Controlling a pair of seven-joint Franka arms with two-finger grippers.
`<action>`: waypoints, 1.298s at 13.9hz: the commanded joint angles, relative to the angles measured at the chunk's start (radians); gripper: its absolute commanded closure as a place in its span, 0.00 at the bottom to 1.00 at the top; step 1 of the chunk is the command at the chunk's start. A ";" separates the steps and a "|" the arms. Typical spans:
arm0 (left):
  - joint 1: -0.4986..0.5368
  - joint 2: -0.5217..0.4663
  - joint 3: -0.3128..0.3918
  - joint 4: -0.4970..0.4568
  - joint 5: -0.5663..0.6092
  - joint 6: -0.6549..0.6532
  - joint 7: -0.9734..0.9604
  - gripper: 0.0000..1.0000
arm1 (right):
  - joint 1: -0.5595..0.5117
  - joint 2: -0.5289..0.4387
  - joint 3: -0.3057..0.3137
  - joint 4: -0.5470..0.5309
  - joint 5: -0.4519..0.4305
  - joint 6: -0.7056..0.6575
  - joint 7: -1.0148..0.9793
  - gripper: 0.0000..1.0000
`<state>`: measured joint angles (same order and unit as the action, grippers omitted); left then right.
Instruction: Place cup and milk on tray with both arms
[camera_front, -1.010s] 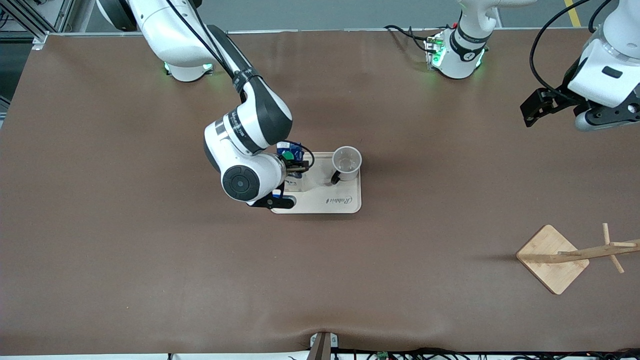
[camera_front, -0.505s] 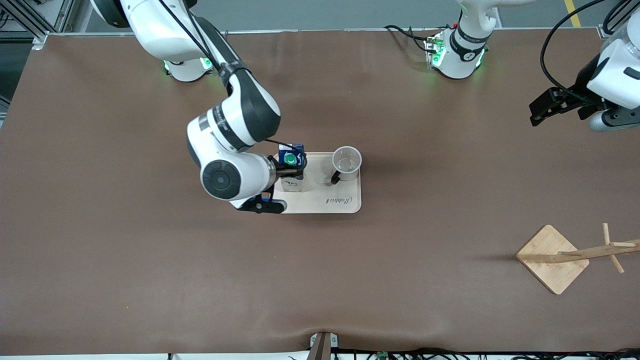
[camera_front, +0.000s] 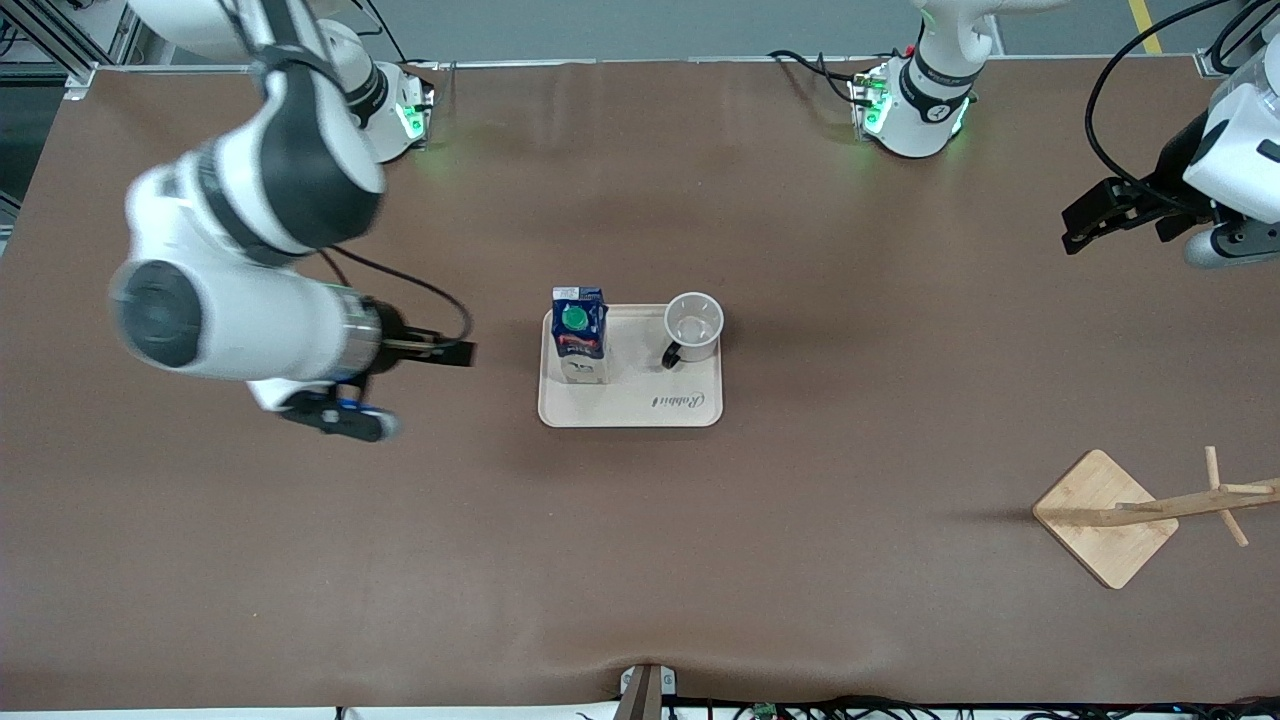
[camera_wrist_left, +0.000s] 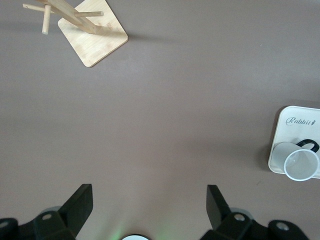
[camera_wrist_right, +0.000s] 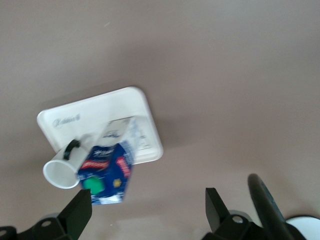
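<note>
Standing upright at the centre of the front view, the milk (camera_front: 579, 335) is a small dark blue and white gable-top carton with a round green cap on its slope and a printed label on its side; it rests on the tray (camera_front: 640, 408), at the end toward the right arm's end of the table. The cup (camera_front: 693, 327) is a small white mug with a black loop handle, its open mouth facing up, on the same tray at the end toward the left arm. The tray is flat, cream-beige, with rounded corners and cursive "Rabbit" lettering along the edge nearer the front camera.

The right gripper (camera_front: 455, 351) hangs at middle left of the front view, over bare table (camera_front: 640, 560) beside the tray, touching nothing. In the right wrist view its fingers (camera_wrist_right: 80, 216) stand wide apart with nothing between them, and the carton (camera_wrist_right: 107, 172), mug (camera_wrist_right: 61, 171) and tray (camera_wrist_right: 107, 107) show well past them.

The left gripper (camera_front: 1085, 218) waits at the upper right edge of the front view, over table. Its fingers (camera_wrist_left: 81, 202) are likewise spread wide and empty. A wooden rack (camera_front: 1108, 517) stands at lower right.
</note>
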<state>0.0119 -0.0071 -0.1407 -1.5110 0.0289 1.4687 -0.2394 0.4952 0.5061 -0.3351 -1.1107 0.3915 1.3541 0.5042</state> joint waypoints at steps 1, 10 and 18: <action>0.000 -0.013 0.006 -0.015 -0.024 0.018 0.014 0.00 | -0.023 -0.112 0.002 -0.024 -0.159 -0.026 -0.079 0.00; 0.005 -0.013 0.007 -0.015 -0.012 0.028 0.012 0.00 | -0.136 -0.464 -0.024 -0.381 -0.402 0.097 -0.351 0.00; 0.025 -0.011 0.007 -0.008 -0.009 0.027 0.015 0.00 | -0.188 -0.561 -0.025 -0.477 -0.421 0.108 -0.481 0.00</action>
<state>0.0276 -0.0069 -0.1339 -1.5196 0.0223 1.4890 -0.2394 0.3225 -0.0530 -0.3733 -1.5841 -0.0241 1.4517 0.0663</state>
